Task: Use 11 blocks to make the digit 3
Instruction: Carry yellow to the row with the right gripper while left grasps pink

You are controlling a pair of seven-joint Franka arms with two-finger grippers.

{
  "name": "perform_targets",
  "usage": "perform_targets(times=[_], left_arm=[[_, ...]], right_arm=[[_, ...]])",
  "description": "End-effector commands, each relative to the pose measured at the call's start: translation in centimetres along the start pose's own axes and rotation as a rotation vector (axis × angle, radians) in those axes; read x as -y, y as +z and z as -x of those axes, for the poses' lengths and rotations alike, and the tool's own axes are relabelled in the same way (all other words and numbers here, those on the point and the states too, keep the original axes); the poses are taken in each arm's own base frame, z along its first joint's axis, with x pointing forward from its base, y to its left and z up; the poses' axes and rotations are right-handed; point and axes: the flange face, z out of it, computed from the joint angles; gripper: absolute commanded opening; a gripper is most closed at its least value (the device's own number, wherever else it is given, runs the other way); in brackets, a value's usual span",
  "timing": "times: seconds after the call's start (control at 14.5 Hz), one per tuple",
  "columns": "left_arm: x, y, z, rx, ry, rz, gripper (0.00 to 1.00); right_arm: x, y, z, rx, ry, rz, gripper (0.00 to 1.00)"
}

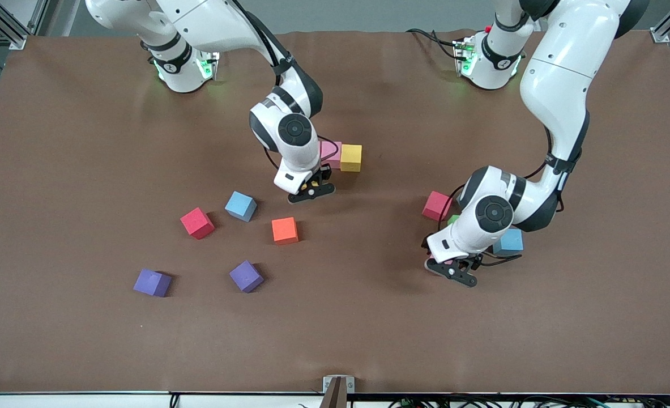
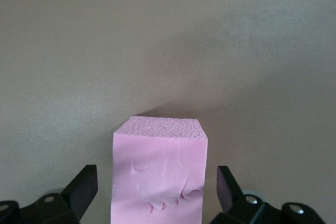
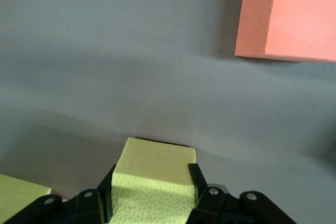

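the right end effector [image 3: 152, 192] is clamping a yellow matte foam cube [image 3: 155, 174] just above the brown bench [image 1: 85, 141], near the orange foam cube [image 1: 285, 230]. the left end effector [image 2: 157, 190] is hanging with fingers apart around a pink foam cube [image 2: 159, 174], well apart from the orange cube toward the left arm's end.

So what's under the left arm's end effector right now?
A pink cube sits between the open left end effector fingers, not gripped. The cube's lower part is out of the wrist view, and the arm mostly hides it from the front.
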Motion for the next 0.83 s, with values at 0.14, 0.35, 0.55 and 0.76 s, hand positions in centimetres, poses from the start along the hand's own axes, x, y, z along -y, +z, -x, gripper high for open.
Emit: perform_targets(times=[0.14, 0.35, 0.55, 0.76], left_arm=[[0.2, 0.3, 0.5, 0.003, 0.025, -0.002, 1.0], [0.3, 0.8, 0.7, 0.011, 0.031, 0.0, 1.0], [0.5, 0.9, 0.7, 0.012, 0.028, 0.001, 1.0], [0.4, 1.0, 0.7, 0.014, 0.029, 0.001, 1.0]], right_arm=[[0.2, 0.5, 1.0, 0.005, 0.072, 0.008, 0.04], [0.2, 0.9, 1.3, 0.011, 0.103, 0.012, 0.04], [0.3, 0.9, 1.4, 0.011, 0.119, 0.013, 0.04], [0.2, 1.1, 1.6, 0.012, 0.141, 0.014, 0.04]])
